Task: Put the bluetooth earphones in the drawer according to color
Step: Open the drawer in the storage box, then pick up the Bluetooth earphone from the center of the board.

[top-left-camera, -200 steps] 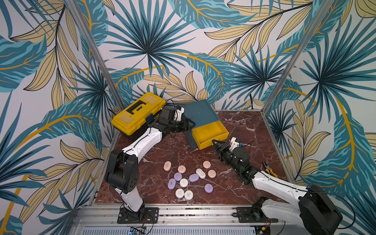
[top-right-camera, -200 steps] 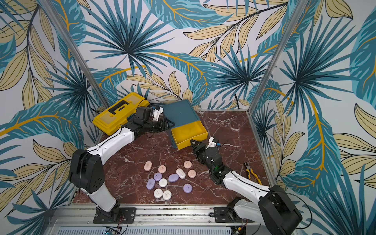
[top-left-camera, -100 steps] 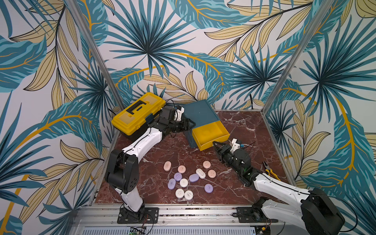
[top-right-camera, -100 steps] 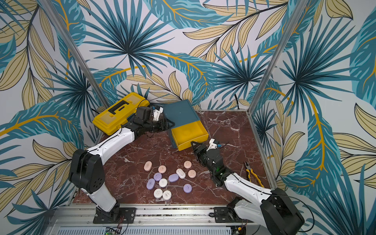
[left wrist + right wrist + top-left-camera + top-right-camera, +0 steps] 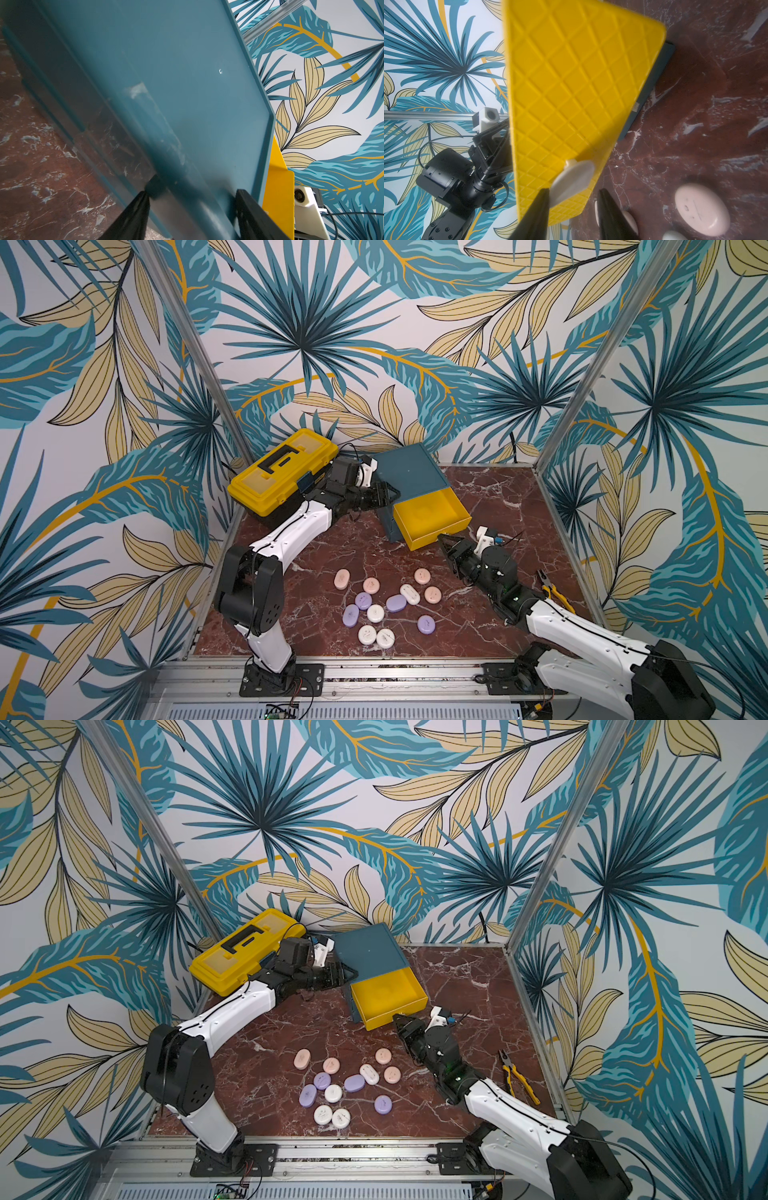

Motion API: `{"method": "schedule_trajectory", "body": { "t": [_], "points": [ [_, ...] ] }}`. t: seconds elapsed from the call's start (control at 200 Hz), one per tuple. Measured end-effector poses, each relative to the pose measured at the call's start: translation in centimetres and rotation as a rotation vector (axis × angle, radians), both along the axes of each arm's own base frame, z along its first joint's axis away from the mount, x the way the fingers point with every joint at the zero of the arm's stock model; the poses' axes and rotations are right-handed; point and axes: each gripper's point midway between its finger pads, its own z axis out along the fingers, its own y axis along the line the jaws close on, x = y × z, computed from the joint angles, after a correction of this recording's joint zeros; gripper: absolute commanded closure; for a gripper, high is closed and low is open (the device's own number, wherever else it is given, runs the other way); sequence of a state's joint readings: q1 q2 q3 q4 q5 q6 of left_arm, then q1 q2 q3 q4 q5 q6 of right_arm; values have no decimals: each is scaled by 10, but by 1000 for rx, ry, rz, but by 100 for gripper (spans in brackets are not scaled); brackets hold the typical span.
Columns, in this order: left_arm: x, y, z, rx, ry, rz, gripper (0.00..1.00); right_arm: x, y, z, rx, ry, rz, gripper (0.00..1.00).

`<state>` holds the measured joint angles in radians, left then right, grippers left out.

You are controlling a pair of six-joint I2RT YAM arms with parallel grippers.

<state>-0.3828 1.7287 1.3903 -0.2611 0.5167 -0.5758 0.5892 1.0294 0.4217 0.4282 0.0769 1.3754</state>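
Between the fingertips of the right gripper (image 5: 573, 191) sits the white tab pull (image 5: 572, 180) of the yellow top drawer (image 5: 571, 83). The jaws stand apart, one finger brushing the tab and nothing clamped. I judge that a sideways move from here could hook the tab and drag the drawer, or twist the whole teal chest (image 5: 409, 472).

Across from it, the left gripper (image 5: 192, 192) has its jaws wide astride the chest's upper side edge. I cannot tell whether they press on it. If that brace is loose, the chest may skid.

The drawer is pulled well out and looks empty. All twelve bluetooth earphones (image 5: 396, 603), pink, lilac and white mixed, lie on the marble tabletop (image 5: 498, 497) in front of the chest, several touching. These smooth pebbles could slip from a pinch, and a low reach might scatter neighbours.
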Motion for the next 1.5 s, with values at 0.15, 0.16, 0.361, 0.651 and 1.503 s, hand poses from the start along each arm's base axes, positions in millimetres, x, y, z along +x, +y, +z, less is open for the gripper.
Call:
{"method": "schedule_trajectory", "body": {
  "t": [0.15,0.16,0.361,0.651,1.503],
  "points": [
    [0,0,0,0,0,0,31,0,1,0,-2,-2,5,59],
    [0,0,0,0,0,0,31,0,1,0,-2,-2,5,59],
    [1,0,0,2,2,2,31,-4,-2,3,-20,-7,8,60],
    [4,1,0,6,-6,14,31,-12,-10,3,-59,0,5,62],
    [-40,57,64,203,-149,127,13,-48,-46,47,-296,-62,15,24]
  ]
}}
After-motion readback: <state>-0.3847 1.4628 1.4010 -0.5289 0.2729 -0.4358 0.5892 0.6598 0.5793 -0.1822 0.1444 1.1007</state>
